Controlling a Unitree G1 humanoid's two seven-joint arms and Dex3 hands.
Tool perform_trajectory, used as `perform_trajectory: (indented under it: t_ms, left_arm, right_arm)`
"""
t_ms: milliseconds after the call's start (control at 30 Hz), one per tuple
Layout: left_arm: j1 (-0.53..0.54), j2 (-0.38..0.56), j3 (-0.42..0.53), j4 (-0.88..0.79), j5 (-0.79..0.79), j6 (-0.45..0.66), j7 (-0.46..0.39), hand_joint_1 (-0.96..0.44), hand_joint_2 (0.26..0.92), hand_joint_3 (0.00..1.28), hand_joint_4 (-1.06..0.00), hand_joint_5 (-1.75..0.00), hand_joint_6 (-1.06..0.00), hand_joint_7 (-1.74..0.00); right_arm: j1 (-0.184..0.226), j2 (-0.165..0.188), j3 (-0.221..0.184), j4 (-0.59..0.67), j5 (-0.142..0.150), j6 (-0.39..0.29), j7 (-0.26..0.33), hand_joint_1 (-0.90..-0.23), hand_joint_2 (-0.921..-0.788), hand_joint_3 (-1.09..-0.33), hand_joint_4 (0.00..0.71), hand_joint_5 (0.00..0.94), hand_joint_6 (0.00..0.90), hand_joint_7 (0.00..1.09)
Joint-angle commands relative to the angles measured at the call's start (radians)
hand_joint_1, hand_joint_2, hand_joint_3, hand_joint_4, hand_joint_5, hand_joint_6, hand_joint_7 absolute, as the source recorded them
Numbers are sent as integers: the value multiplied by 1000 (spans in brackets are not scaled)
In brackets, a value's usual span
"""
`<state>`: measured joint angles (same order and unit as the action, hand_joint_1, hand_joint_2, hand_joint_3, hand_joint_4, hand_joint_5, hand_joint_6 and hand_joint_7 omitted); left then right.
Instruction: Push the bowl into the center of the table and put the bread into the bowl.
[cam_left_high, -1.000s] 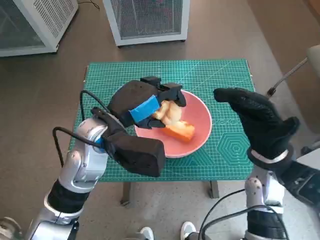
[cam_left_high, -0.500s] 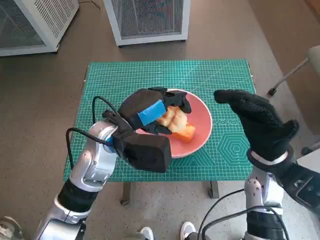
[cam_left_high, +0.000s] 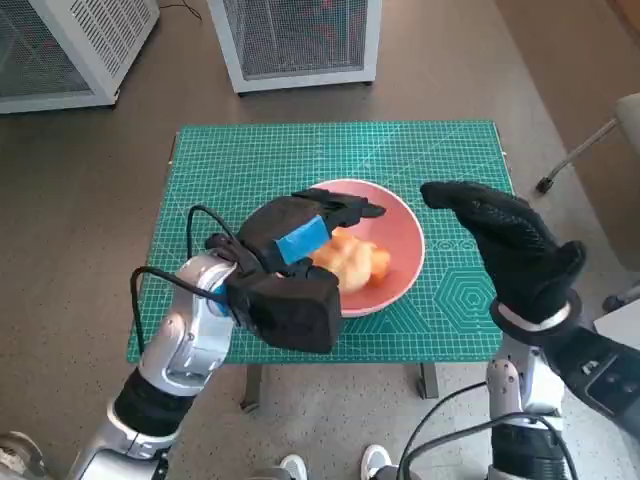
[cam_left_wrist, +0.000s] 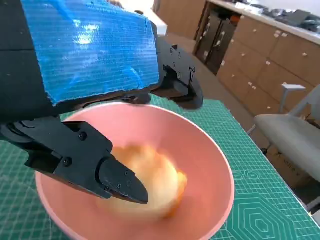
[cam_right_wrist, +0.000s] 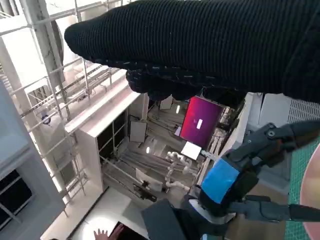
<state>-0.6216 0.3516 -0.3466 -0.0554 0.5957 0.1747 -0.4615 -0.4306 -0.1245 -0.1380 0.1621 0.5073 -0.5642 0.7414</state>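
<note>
Two robot hands show. Left robot hand (cam_left_high: 300, 228) has let go within the last second: fingers (cam_left_wrist: 115, 177) now spread above the bread (cam_left_high: 350, 262), which lies loose in the pink bowl (cam_left_high: 405, 250) near the middle of the table (cam_left_high: 240, 160). Right robot hand (cam_left_high: 505, 240) hovers beside the bowl, released, empty. Placement appears complete.

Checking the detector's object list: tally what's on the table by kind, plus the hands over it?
Bowl: 1, the pink bowl near the table's middle.
Bread: 1, the bread lying in the bowl, blurred in the left wrist view.
Cutting mat: 1, the green mat covering the tabletop.
Hands: 2, the left hand over the bowl, the right hand raised beside it.
Total: 5.
</note>
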Motion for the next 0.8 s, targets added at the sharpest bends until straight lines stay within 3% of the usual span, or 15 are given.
perform_trajectory:
  t_ms: [33,500,633,800]
  left_arm:
    - [19,13,-6,-18,15,-18,15,-308,791,2,-134,0,-256,-123]
    - [43,16,45,-38,-22,-60,51,-301,788,0,-128,0,-261,-92]
    - [45,16,110,-35,-135,-92,26,-313,788,0,-128,0,-260,-82]
    - [63,-62,253,42,-440,-228,20,-329,801,6,-128,0,-265,-75]
  right_arm:
    - [15,0,5,6,-6,16,-6,-491,-921,-547,345,0,-1,668]
    - [4,-4,3,16,3,39,-4,-497,-921,-551,341,0,-1,666]
    - [-4,-7,-4,25,4,42,-5,-495,-921,-548,323,0,-1,666]
    - [-19,-6,-15,43,-7,34,-19,-493,-921,-543,309,0,-1,658]
